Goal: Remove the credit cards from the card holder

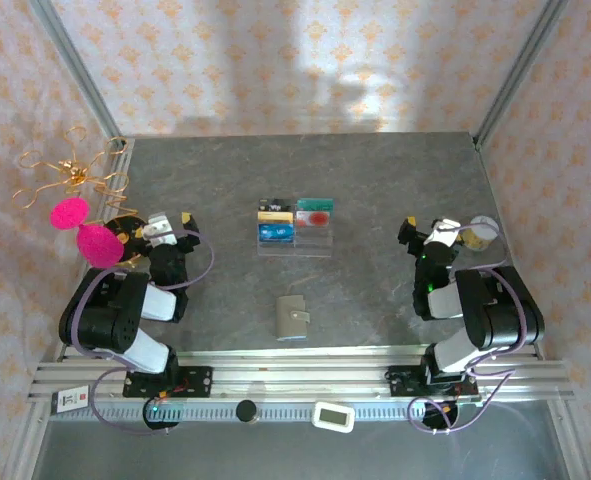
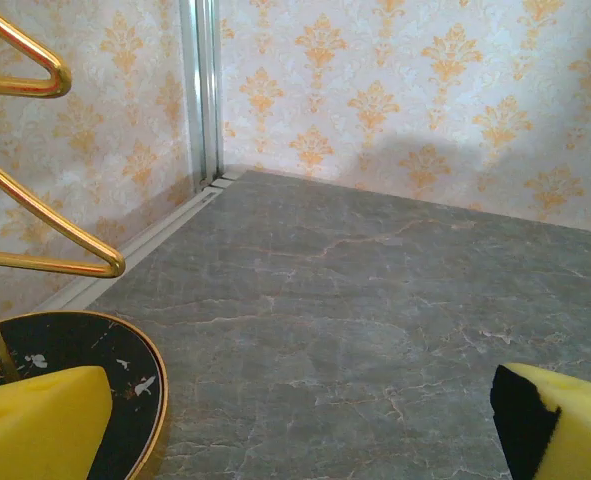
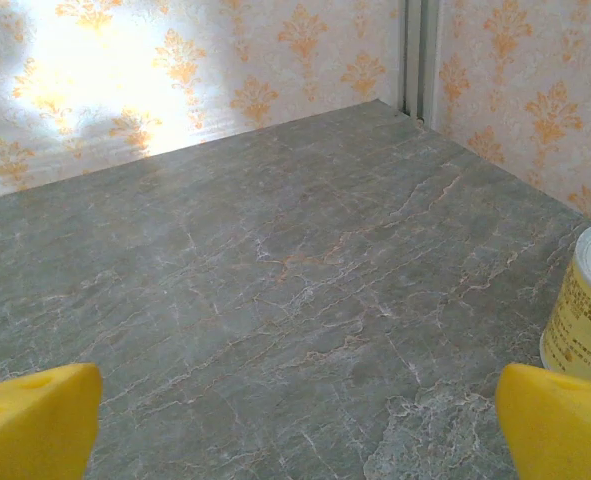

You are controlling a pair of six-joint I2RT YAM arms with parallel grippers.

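While the left claw (image 2: 295, 430) and right claw (image 3: 295, 425) gape empty, the card holder (image 1: 293, 318) at the counter's (image 1: 375, 180) near edge looks light and floppy; probably best pinched at its tab side.

Matt marbled grey stone-look table (image 1: 375, 200)

A clear compartment tray (image 1: 313, 244) sits centre, a gold wire stand (image 1: 72, 178) far left, a tin (image 1: 482, 231) far right.

We can read no text here. The pale yellow tin (image 3: 583, 312) carries fine dark print and the white tag (image 1: 68, 398) on the front rail (image 1: 295, 377) bears a red mark, both too small for us to make out.
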